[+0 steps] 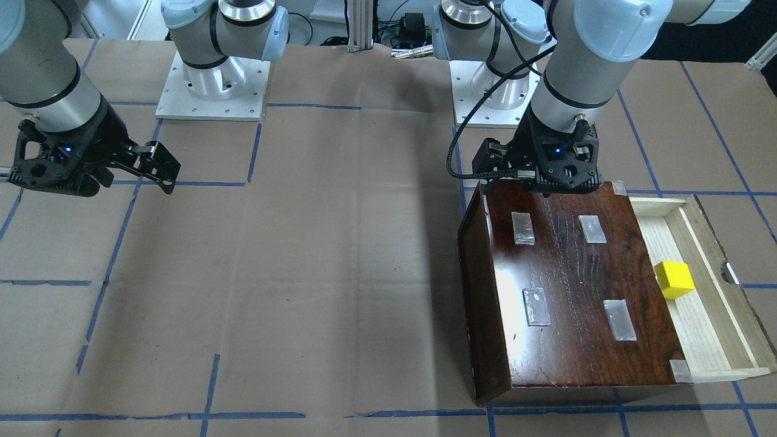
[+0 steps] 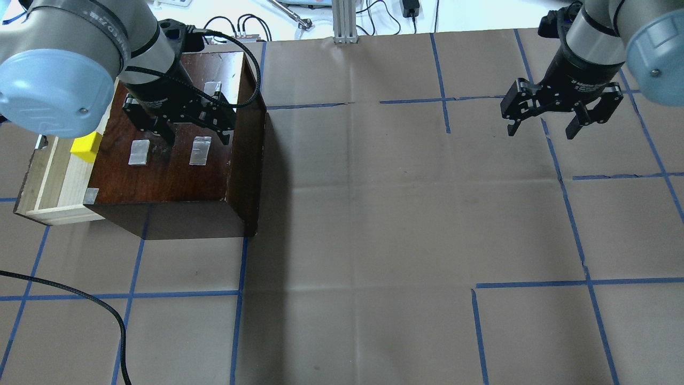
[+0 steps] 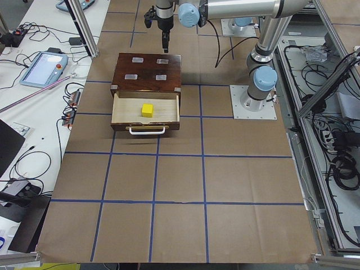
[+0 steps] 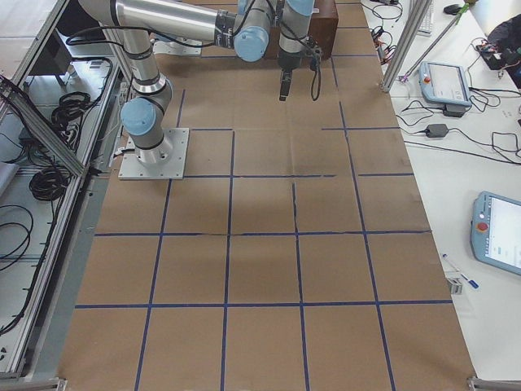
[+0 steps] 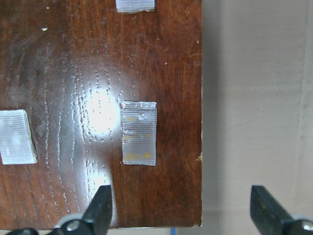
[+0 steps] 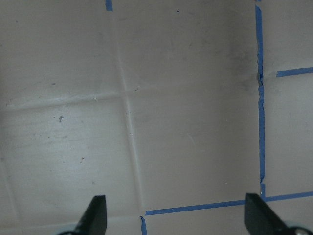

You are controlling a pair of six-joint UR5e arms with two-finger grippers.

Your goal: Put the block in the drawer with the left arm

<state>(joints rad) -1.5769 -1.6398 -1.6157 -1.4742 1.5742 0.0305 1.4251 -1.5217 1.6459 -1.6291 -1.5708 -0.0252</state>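
The yellow block (image 1: 675, 279) (image 2: 86, 146) (image 3: 147, 109) rests inside the pulled-out pale wooden drawer (image 1: 692, 331) (image 2: 57, 184) of the glossy dark-brown box (image 1: 576, 291) (image 2: 171, 176). It sits free, with nothing touching it. My left gripper (image 1: 537, 182) (image 2: 195, 133) (image 5: 183, 210) hovers over the box lid near its edge farthest from the drawer, open and empty. In the left wrist view its fingertips straddle that lid edge. Far across the table, my right gripper (image 1: 152, 167) (image 2: 542, 128) (image 6: 176, 215) hangs open over bare brown paper.
Several clear tape patches (image 5: 138, 132) are stuck on the box lid. A loose black cable (image 2: 107, 315) hangs close in front of the top camera. The arm bases (image 1: 212, 79) stand at the robot's edge. Blue tape lines (image 2: 566, 214) grid the table.
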